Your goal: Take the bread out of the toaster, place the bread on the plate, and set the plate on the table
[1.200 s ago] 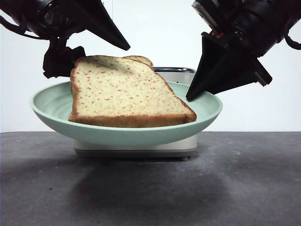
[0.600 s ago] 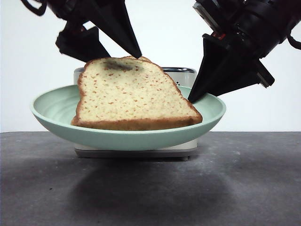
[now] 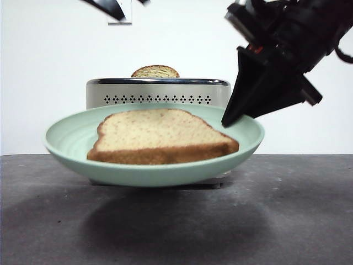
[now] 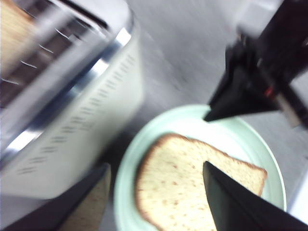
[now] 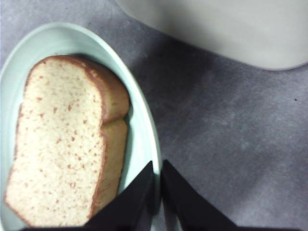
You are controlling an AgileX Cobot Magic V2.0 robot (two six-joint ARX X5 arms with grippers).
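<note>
The bread (image 3: 165, 135) lies flat in the pale green plate (image 3: 66, 138), free of any jaw. My right gripper (image 3: 229, 118) is shut on the plate's right rim and holds it in the air above the table (image 3: 298, 221), in front of the toaster (image 3: 157, 93). The right wrist view shows its jaws (image 5: 157, 166) pinching the rim of the plate (image 5: 139, 120) beside the bread (image 5: 57, 144). My left gripper (image 4: 156, 164) hangs open above the bread (image 4: 178, 192), holding nothing; only its tip (image 3: 113, 6) shows at the front view's top edge.
A second slice (image 3: 155, 72) shows its domed top in the toaster's slot. The toaster (image 4: 72, 110) stands close behind the plate (image 4: 250, 139). A dark shadow lies on the table under the plate.
The left gripper let go of the bread and rose almost out of the front view. The slice dropped from leaning upright to lying flat. The plate stayed nearly still.
</note>
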